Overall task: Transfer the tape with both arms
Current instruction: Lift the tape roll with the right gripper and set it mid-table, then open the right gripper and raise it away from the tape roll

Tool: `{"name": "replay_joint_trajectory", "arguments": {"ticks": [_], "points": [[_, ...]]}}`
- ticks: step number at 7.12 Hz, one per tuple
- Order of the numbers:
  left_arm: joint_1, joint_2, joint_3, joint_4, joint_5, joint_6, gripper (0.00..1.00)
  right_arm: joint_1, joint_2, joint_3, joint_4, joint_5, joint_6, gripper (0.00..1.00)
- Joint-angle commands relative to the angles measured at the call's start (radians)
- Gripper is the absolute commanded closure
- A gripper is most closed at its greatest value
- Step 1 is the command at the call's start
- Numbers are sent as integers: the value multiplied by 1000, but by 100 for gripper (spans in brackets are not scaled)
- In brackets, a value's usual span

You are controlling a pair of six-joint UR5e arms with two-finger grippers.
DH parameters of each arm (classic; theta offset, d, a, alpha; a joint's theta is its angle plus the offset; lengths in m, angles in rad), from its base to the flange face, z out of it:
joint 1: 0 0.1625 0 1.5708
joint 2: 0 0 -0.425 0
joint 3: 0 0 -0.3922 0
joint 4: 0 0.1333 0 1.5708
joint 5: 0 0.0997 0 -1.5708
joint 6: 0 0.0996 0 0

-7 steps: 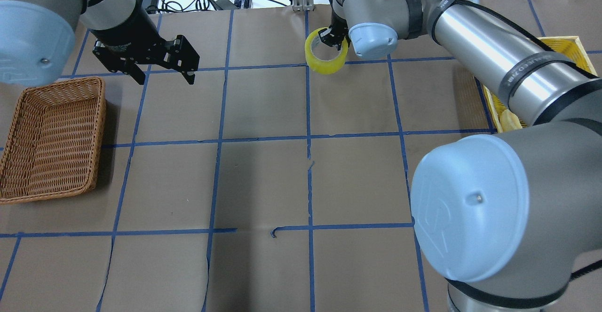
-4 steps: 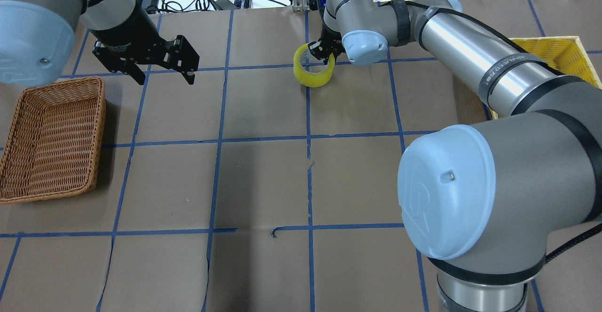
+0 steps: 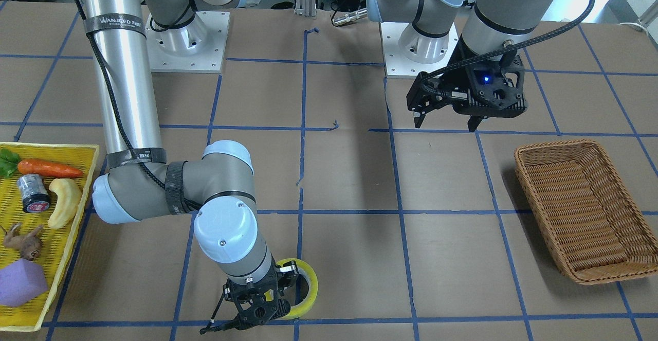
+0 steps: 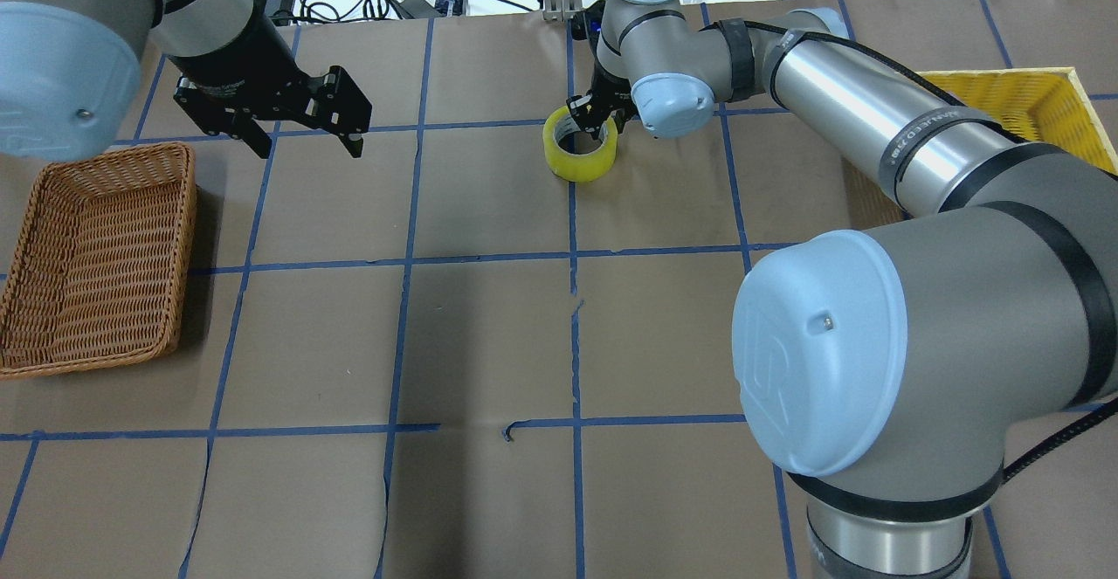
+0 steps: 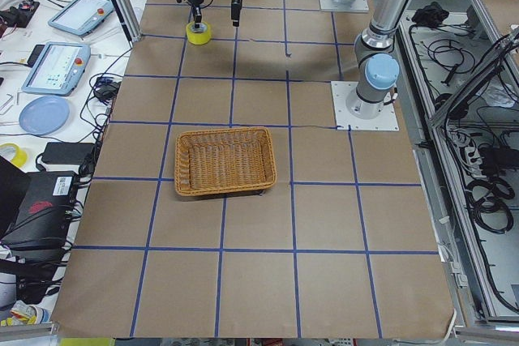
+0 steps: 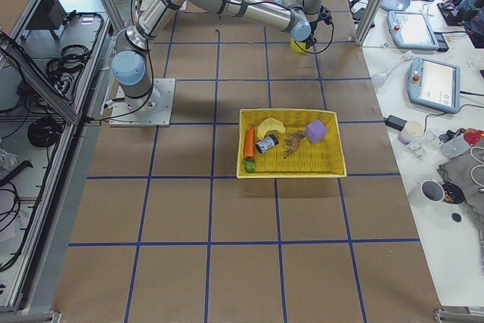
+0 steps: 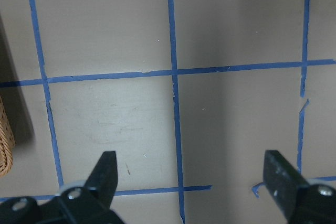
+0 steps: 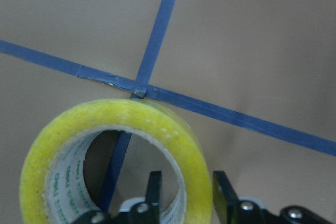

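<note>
Tape (image 4: 580, 158) — wall let go by the right pincer (image 4: 590, 121) — left pincer (image 4: 307, 144) spread wide.

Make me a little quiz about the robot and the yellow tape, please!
1. True or false: the tape lies in the wicker basket.
2. Which gripper grips the tape? A: left. B: right. C: neither.
3. Fill in: the left gripper hangs over the table with its jaws ____.

Key: 1 false. 2 C: the right gripper has just let go of the roll's wall. 3 open.
</note>
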Motion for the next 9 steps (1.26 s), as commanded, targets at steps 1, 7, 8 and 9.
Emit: {"name": "replay_joint_trajectory", "arguments": {"ticks": [1, 7, 8, 9], "points": [[0, 0, 1, 0, -2, 0, 0, -3, -49, -1, 11, -3, 3, 0], [-15, -33, 13, 49, -5, -41, 0, -236, -565, 196, 493, -127, -18, 0], [-41, -37, 7, 81, -6, -84, 0, -253, -656, 272, 503, -127, -15, 0], [-98, -70, 10, 113, -5, -131, 0, -253, -725, 332, 497, -123, -12, 0]]}}
